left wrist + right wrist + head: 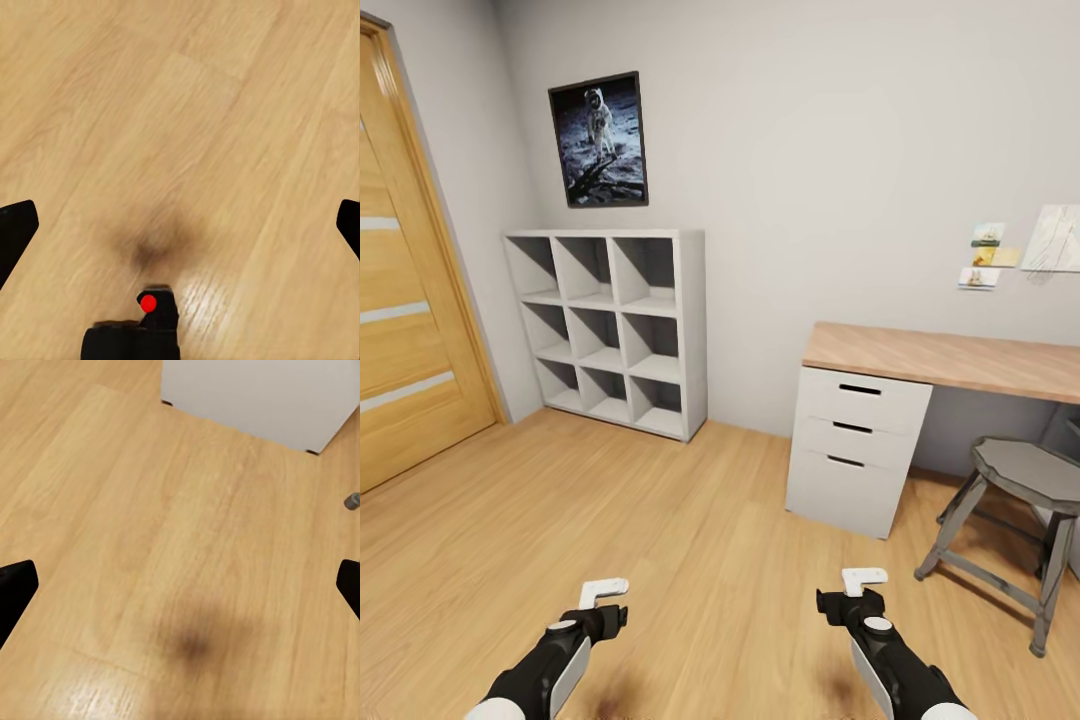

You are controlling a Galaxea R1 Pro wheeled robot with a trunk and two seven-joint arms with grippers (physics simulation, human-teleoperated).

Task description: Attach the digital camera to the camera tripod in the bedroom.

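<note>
A small matte-black object with a bright red round button, matching the digital camera (150,319), shows in the left wrist view, lying low on the light wood floor (225,112) just beside a glossy highlight and a soft dark shadow patch. Only its top part is visible; a raised black hump carries the red button, with a lower black block beside it. The rest is cut off by the frame edge, so its full pose cannot be told.
</note>
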